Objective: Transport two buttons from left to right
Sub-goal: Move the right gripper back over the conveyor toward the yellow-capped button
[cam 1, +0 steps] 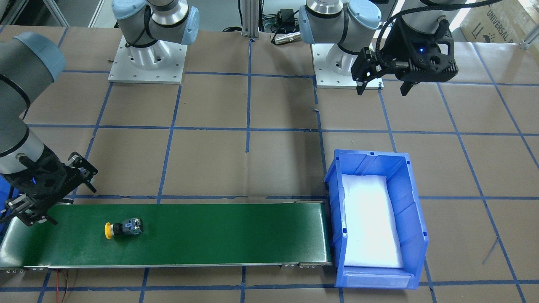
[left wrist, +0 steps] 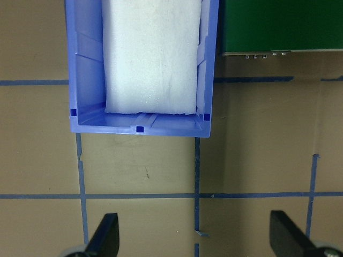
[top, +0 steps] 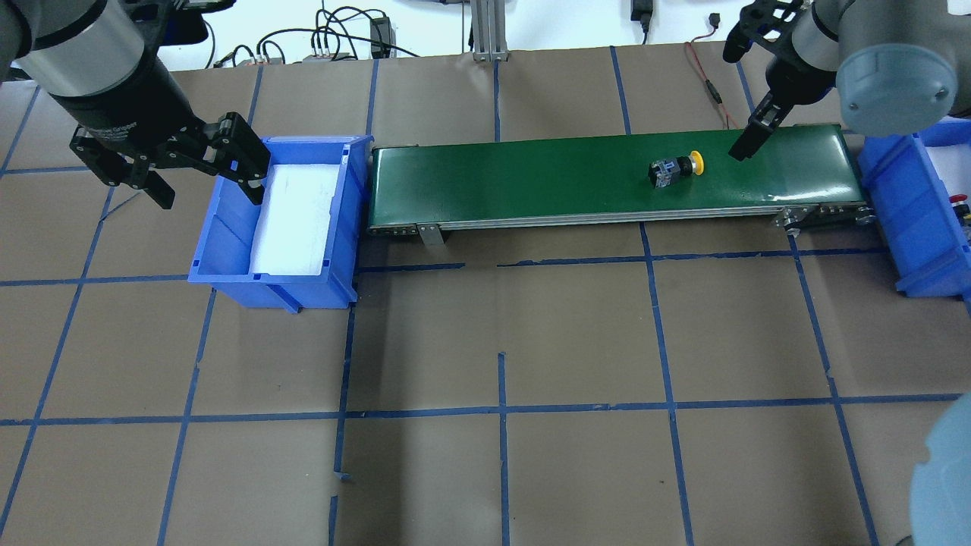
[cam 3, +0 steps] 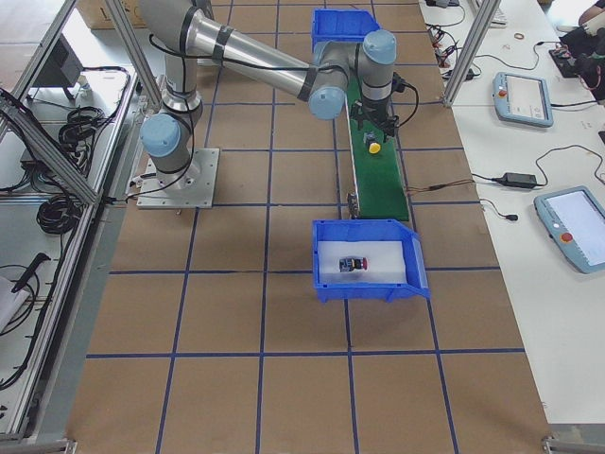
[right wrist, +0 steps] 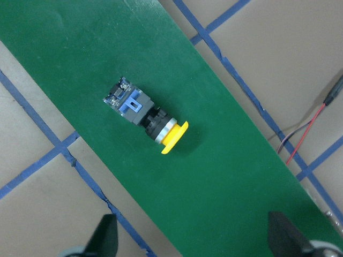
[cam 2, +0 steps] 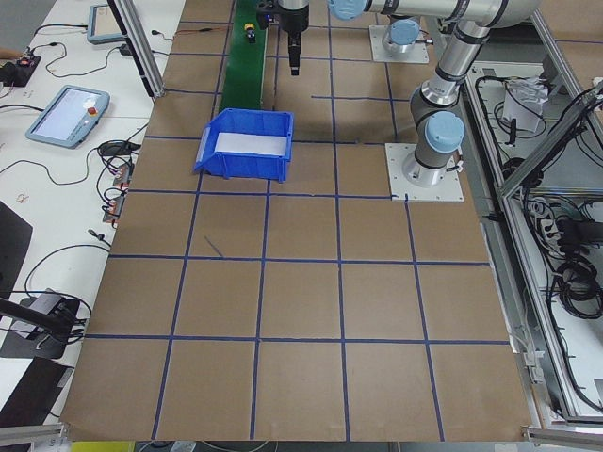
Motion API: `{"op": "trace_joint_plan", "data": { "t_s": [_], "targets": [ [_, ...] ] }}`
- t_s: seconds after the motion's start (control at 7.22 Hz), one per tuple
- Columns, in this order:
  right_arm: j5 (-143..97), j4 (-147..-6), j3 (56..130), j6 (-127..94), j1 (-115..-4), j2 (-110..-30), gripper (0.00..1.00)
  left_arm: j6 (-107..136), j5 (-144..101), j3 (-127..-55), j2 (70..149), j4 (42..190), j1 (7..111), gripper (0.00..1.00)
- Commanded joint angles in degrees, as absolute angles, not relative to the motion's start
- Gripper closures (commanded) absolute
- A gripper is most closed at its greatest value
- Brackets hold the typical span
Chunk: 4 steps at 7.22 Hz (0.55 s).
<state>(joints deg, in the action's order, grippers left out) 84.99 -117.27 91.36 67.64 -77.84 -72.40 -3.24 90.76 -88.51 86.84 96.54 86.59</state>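
Note:
The yellow button (cam 1: 123,227) lies on its side on the green conveyor belt (cam 1: 219,235), towards the belt's end on my right; it shows in the overhead view as well (top: 674,168). My right gripper (right wrist: 195,242) hangs open above the belt just beyond the yellow button (right wrist: 146,115), with nothing between its fingers. In the right side view the red button (cam 3: 352,264) rests on white foam in a blue bin (cam 3: 369,291). My left gripper (left wrist: 195,241) is open and empty, high over the table beside the other blue bin (left wrist: 139,127).
The left blue bin (top: 227,254) holds only a white foam pad and butts against the belt's left end. The right blue bin (top: 906,220) sits at the belt's other end. Brown paper with blue tape lines covers the table (top: 501,341). Both arm bases stand behind.

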Motion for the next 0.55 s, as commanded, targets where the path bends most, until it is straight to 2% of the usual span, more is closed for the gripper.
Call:
{"op": "trace_joint_plan", "data": {
  "t_s": [0.0, 0.28, 0.42],
  "targets": [
    [83.5, -119.6, 91.1, 76.6, -77.9, -71.4, 0.08, -3.3, 90.8, -88.5, 86.8, 96.6, 86.6, 0.0],
    [83.4, -121.0, 90.0, 85.2, -77.9, -68.9, 0.14, -3.3, 90.8, -88.5, 86.8, 96.6, 86.6, 0.0],
    [83.3, -121.0, 89.7, 86.4, -77.9, -68.6, 0.13, -3.3, 90.8, -88.5, 86.8, 96.6, 86.6, 0.0]
  ]
}}
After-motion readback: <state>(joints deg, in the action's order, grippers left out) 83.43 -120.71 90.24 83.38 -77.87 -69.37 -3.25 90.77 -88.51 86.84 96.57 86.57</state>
